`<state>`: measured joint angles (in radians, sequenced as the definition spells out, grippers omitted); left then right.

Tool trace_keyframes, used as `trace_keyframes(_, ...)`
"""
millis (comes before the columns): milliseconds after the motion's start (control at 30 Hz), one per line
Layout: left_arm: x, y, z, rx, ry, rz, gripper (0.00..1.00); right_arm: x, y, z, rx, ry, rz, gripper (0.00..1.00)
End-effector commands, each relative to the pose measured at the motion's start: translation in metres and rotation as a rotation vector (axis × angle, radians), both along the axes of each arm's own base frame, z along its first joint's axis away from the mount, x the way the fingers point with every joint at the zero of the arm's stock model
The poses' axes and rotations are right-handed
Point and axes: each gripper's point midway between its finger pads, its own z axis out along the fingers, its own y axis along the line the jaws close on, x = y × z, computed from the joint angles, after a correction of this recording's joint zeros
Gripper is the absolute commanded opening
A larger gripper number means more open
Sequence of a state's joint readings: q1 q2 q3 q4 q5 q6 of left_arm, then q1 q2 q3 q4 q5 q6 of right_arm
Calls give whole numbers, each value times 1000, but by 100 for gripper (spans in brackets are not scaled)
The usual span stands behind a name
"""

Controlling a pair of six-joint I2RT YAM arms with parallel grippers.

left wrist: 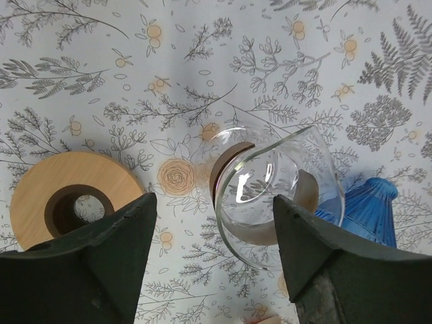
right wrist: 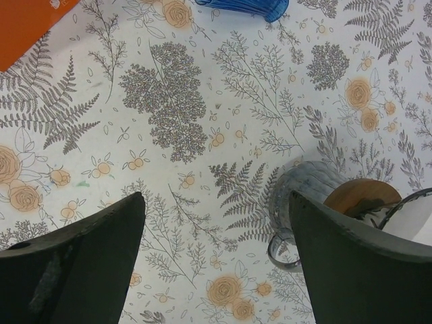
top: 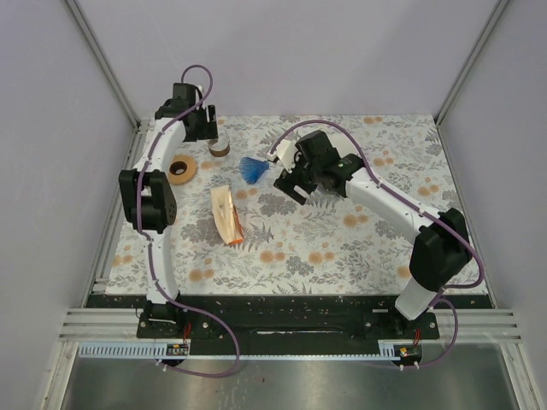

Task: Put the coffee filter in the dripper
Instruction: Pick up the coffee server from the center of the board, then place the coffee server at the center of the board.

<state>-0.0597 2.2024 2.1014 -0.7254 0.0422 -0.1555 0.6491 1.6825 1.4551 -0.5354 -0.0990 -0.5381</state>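
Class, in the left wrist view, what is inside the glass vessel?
The glass vessel looks empty: only its wooden collar shows through the clear wall. A finger of the left tool covers the lower right rim, so that part is unseen.

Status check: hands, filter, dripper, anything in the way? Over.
Both open, empty: left hand over the glass jug, right hand over bare mat. Untouched filter pack lies on the mat. A white filter is already in the wood-collared dripper; nothing blocks it.
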Motion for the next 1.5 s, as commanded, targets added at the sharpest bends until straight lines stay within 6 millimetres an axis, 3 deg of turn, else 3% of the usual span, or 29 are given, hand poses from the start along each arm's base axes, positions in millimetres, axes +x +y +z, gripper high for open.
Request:
trace_keyframes(0, 6, 1, 1, 39, -14, -6, 69, 9, 6, 23, 57, -43, -3, 95)
trace_keyframes(200, 0, -5, -20, 62, 32, -34, 42, 12, 6, 16, 41, -32, -4, 95)
trace_keyframes(267, 0, -1, -17, 77, 24, -12, 28, 11, 6, 15, 40, -27, -4, 95)
trace_keyframes(433, 0, 0, 14, 68, -46, 9, 1, 9, 3, 18, 41, -33, -9, 95)
trace_keyframes(600, -9, -3, 69, 41, -143, -5, 0, 8, 2, 35, 77, -51, -32, 95)
trace_keyframes(733, -30, -12, 118, 8, -216, -43, 0, 8, 2, 57, 132, -68, -78, 95)
trace_keyframes(867, -67, -33, 167, -3, -297, -132, 0, 2, -6, 89, 230, -81, -140, 95)
trace_keyframes(967, -106, -71, 181, 3, -313, -275, 0, -3, -20, 118, 326, -107, -218, 96)
trace_keyframes(1067, -148, -110, 179, 26, -299, -445, 0, -6, -45, 143, 423, -146, -327, 98)
trace_keyframes(1233, -213, -177, 144, -17, -196, -734, 0, -10, -96, 173, 496, -251, -529, 99)
trace_keyframes(1333, -239, -206, 120, 15, -160, -844, 0, -12, -119, 176, 511, -279, -612, 99)
trace_keyframes(1467, -253, -232, 88, 49, -147, -931, 0, -19, -135, 176, 522, -301, -650, 99)
